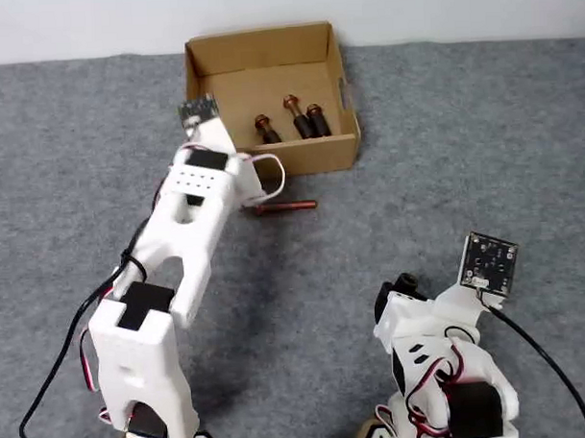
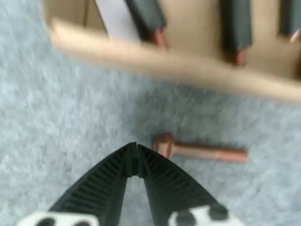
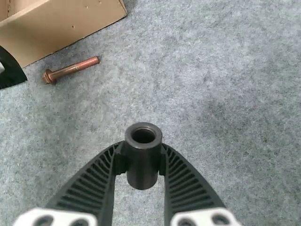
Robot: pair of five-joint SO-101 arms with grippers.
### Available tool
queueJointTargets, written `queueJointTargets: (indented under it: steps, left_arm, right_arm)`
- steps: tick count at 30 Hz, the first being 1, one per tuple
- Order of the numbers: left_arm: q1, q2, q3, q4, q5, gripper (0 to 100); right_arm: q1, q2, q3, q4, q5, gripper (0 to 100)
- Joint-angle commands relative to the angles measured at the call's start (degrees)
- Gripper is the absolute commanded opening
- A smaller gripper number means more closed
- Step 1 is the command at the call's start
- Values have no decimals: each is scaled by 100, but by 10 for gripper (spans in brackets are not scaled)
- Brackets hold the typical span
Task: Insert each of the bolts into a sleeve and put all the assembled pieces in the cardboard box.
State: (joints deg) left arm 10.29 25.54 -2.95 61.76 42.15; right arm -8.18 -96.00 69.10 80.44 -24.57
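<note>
Left arm (image 1: 192,222): you have it stretched out to the front left corner of the cardboard box (image 1: 300,153).

Left gripper (image 2: 137,157): its fingers are pressed together tip to tip and grip nothing. It hangs over the grey mat (image 1: 463,155), just outside the box's front wall.

Bolt (image 2: 200,150): you will find it lying flat on the mat just in front of the box, roughly parallel to the front wall. Its head points toward the left gripper's tips and sits close beside them. You cannot tell from the wrist view whether head and tips touch. The high view (image 1: 284,207) and the right wrist view (image 3: 70,69) place it the same way.

Inside the box: four assembled pieces lie on the floor near the front wall, each a dark sleeve with a copper bolt head showing (image 1: 267,129) (image 1: 299,118) (image 1: 317,120).

Right arm (image 1: 442,358): it is well apart from the box, out in front of it and to the right.

Right gripper (image 3: 142,151): it pinches a dark sleeve (image 3: 143,165) between both fingers. The sleeve's open bore faces the wrist camera.
</note>
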Motion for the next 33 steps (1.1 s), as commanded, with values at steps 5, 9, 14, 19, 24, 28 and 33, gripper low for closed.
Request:
queueJointTargets:
  steps: [5, 9, 14, 19, 24, 28, 33]
  left_arm:
    - [642, -563, -409, 677, 18, 6]
    - [1125, -774, -409, 879, 422, 10]
    - [1213, -677, -435, 897, 818, 224]
    - [1196, -281, -435, 870, 958, 312]
    - [1064, 193, -822, 897, 1152, 312]
    - [879, 554, -1270, 905, 1160, 312]
    - [651, 1020, -1710, 1011, 1160, 312]
  right_arm:
    - [57, -13, -35, -48, 53, 9]
    - [48, -13, -35, -48, 53, 9]
    - [48, -13, -35, -48, 53, 9]
    - [48, -13, -35, -48, 53, 9]
    - [48, -13, -35, -48, 53, 9]
    - [48, -13, -35, -48, 53, 9]
    - [48, -13, -35, -48, 53, 9]
